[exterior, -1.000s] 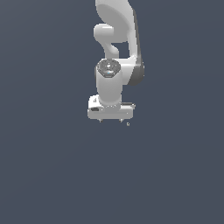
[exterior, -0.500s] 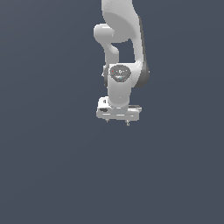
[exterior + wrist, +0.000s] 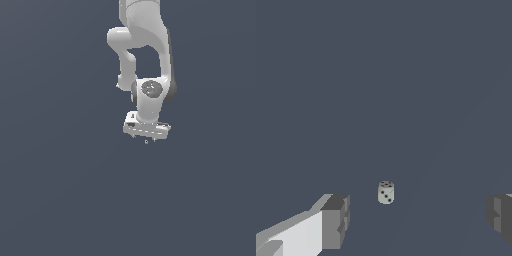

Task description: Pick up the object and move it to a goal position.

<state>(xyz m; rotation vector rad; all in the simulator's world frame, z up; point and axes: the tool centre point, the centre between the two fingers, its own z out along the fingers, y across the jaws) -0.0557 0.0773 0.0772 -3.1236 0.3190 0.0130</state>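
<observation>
Panda arm's gripper [image 3: 146,139], center of exterior view, hangs w/ fingers [image 3: 336,220] spread wide and nothing pinched. The object [image 3: 146,142], a pale dotted die-like speck, sits just below the fingertips, btwn them in wrist view [image 3: 386,192]; no clear long axis. Vs 0.5 s ago: gripper further right, now straddling the speck rather than beside it.

A plain dark grey-blue surface [image 3: 381,75] carries one small pale object [image 3: 386,192].
</observation>
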